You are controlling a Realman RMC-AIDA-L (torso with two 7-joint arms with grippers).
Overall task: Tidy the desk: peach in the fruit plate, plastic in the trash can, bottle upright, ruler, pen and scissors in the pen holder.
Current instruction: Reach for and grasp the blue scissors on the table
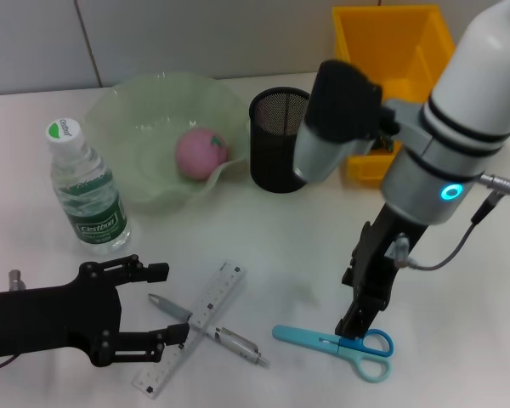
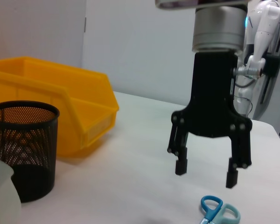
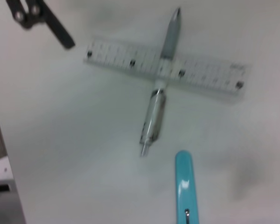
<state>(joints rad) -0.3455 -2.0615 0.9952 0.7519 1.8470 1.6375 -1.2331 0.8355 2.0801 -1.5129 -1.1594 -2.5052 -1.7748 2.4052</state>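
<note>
From my seat the fruit part looks done: peach (image 1: 201, 153) sits in the green fruit plate (image 1: 127, 110), and the water bottle (image 1: 85, 189) stands upright just beside the plate. No loose plastic visible on the desk, so I judge that step finished too; the yellow bin (image 1: 391, 38) behind is presumably the trash can. Left to do: all three stationery items. The black mesh pen holder (image 1: 278, 138) looks empty as far as I can see. Clear ruler (image 1: 194, 325) and silver pen (image 1: 211, 330) lie crossed on the table, touching, pen across the ruler. Blue scissors (image 1: 340, 344) lie flat, apart from them. My right gripper (image 2: 206, 170) hangs just above the scissors near the handle end, fingers spread wide, nothing held. Left gripper (image 1: 157, 308) is low beside the ruler and pen, also spread wide and empty. Roughly halfway by my count, scissors pick likely next.
</note>
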